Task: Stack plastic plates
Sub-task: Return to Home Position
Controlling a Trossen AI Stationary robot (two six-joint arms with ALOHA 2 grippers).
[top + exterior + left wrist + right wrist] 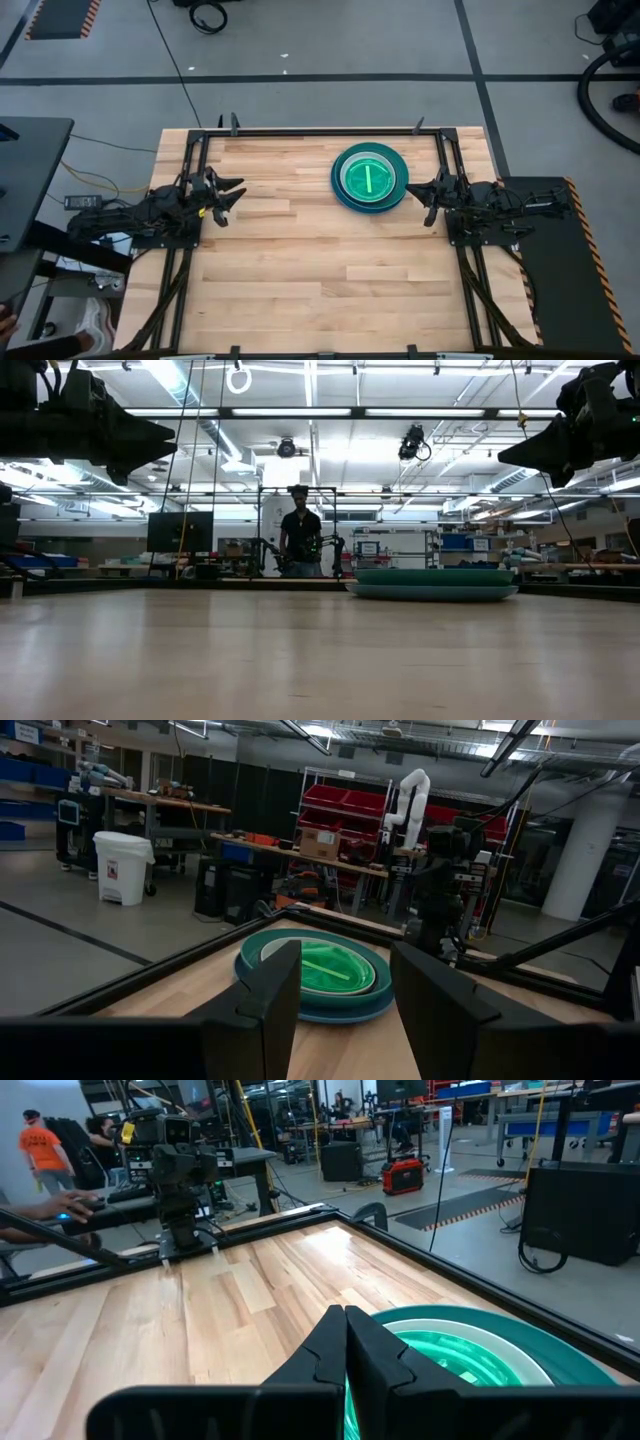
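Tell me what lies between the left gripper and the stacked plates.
Only bare wooden table separates the left gripper from the stacked plates, as the high view shows.

Pale wooden plank desk [300, 280], black metal frame [320, 131] along the desk's edges; beyond the desk, a dark-shirted person [301, 538].

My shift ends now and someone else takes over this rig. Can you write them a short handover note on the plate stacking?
Left pincer: open, holding nothing, at the table's left edge.
Right pincer: shut, holding nothing, at the right edge, just beside the stack.
Plates: one stack on the table, near the right arm, with the teal plate at the bottom and the lime-green plate on top. The plates between them cannot be counted.
Done: no plate lies loose.
Left: probably only parking the arms.
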